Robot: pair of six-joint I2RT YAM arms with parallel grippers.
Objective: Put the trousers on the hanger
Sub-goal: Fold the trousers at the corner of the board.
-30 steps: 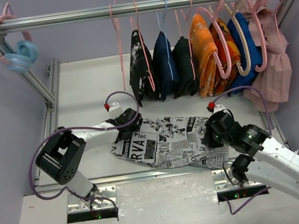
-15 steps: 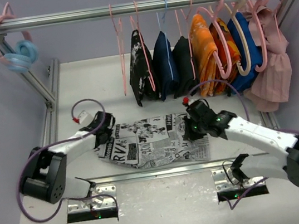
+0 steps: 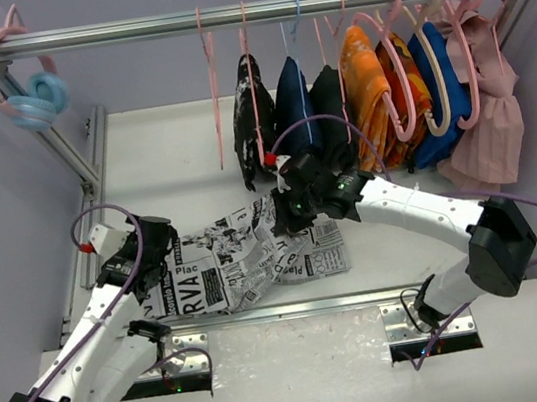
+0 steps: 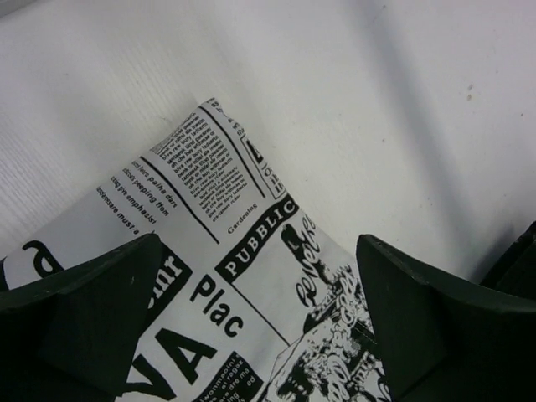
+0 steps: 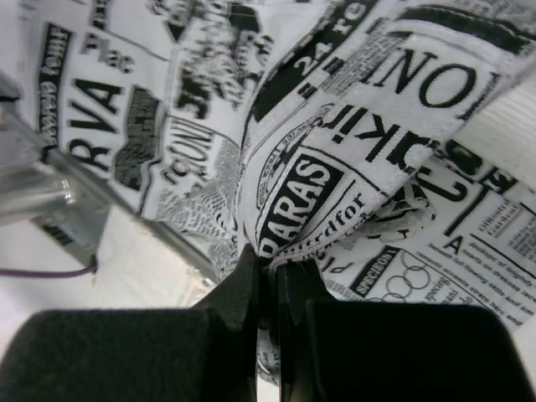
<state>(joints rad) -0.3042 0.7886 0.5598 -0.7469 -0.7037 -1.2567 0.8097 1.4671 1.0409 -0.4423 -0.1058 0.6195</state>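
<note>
White printed trousers (image 5: 335, 167) pinched between right fingers (image 5: 237, 300), beneath spread left fingers (image 4: 84, 314).

- White surface (image 3: 167, 166), matte, plain.
- Only the trousers (image 3: 224, 273) lie directly on it: front-left area, rumpled, print side up, near hem close to the front edge.
- Their right end is bunched and raised off the surface.

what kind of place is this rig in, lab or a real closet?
Most likely a lab test cell mocked up as a wardrobe: aluminium rail hung with clothes, two robot arms at a white table, plain lilac walls.
</note>
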